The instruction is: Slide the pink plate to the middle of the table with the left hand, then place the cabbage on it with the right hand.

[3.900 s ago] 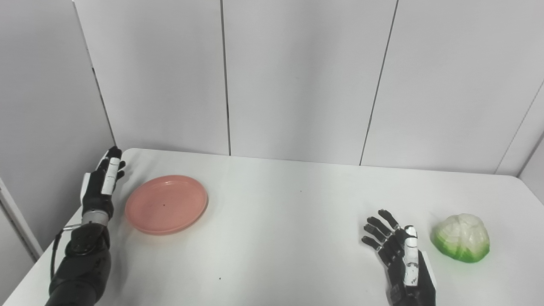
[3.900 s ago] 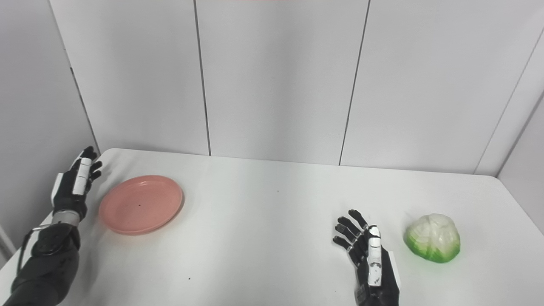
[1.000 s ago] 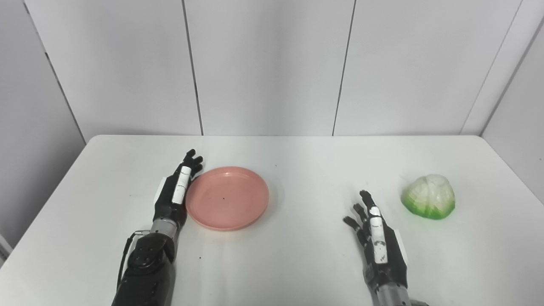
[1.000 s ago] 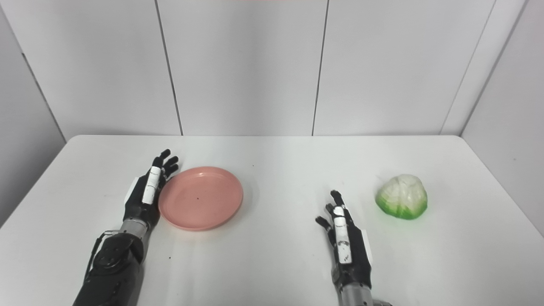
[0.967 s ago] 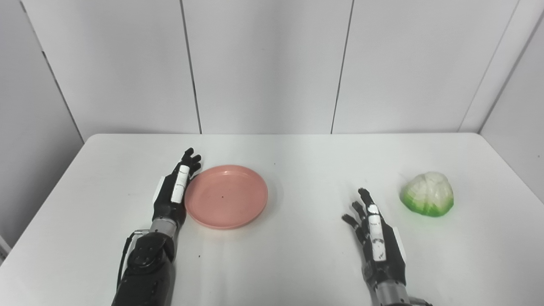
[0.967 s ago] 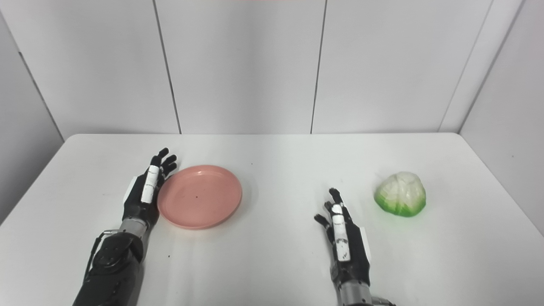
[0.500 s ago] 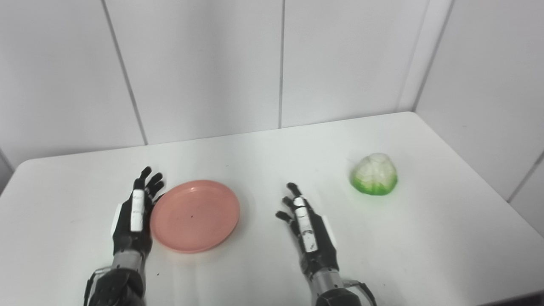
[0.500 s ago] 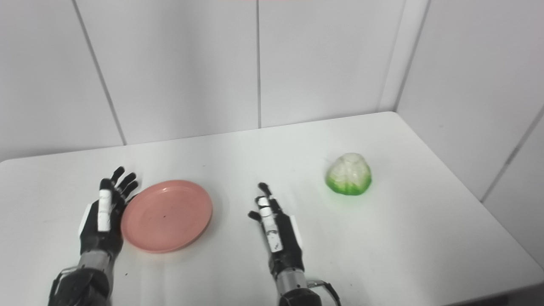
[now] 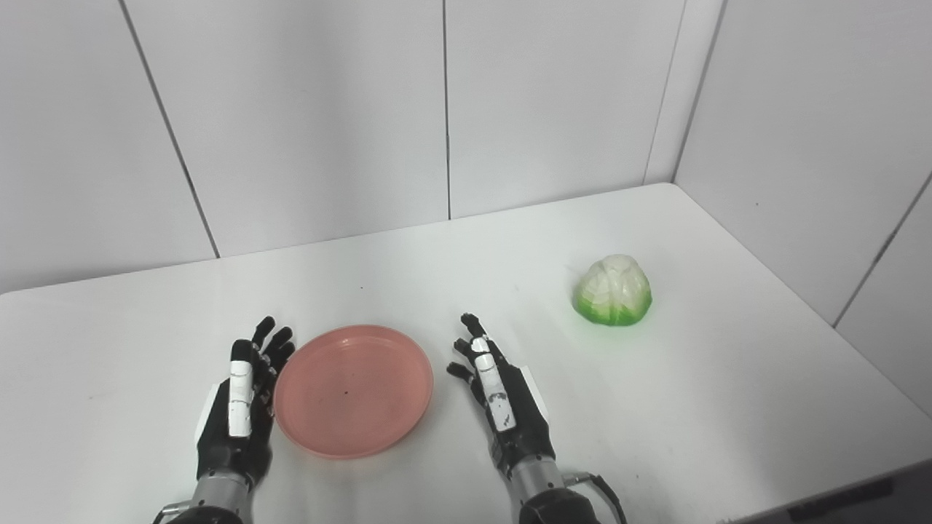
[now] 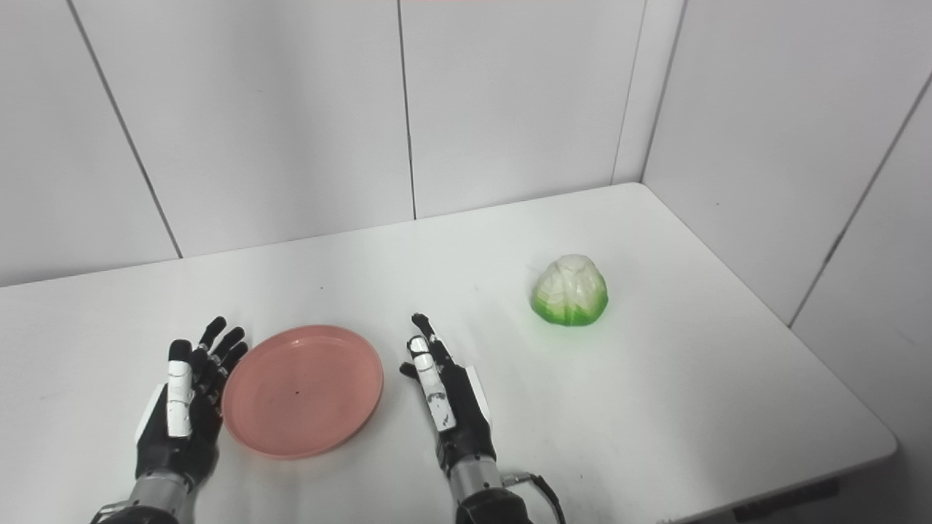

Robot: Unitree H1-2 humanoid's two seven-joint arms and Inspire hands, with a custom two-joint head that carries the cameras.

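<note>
The pink plate [image 9: 354,390] lies flat on the white table [image 9: 713,378], between my two hands. My left hand [image 9: 239,413] rests open, edge-on against the plate's left rim, fingers pointing away from me. My right hand [image 9: 500,399] is open just right of the plate, a small gap apart, holding nothing. The cabbage [image 9: 612,290], white on top and green at its base, sits alone further right and farther back, well clear of my right hand.
White wall panels close off the table's back and right side. The table's right corner and near edge [image 10: 859,458] show at the lower right.
The camera has swung right, so the table and walls have shifted left. The plate, pushed by my left hand, now lies farther from the table's left end. My right hand now lies closer to the plate.
</note>
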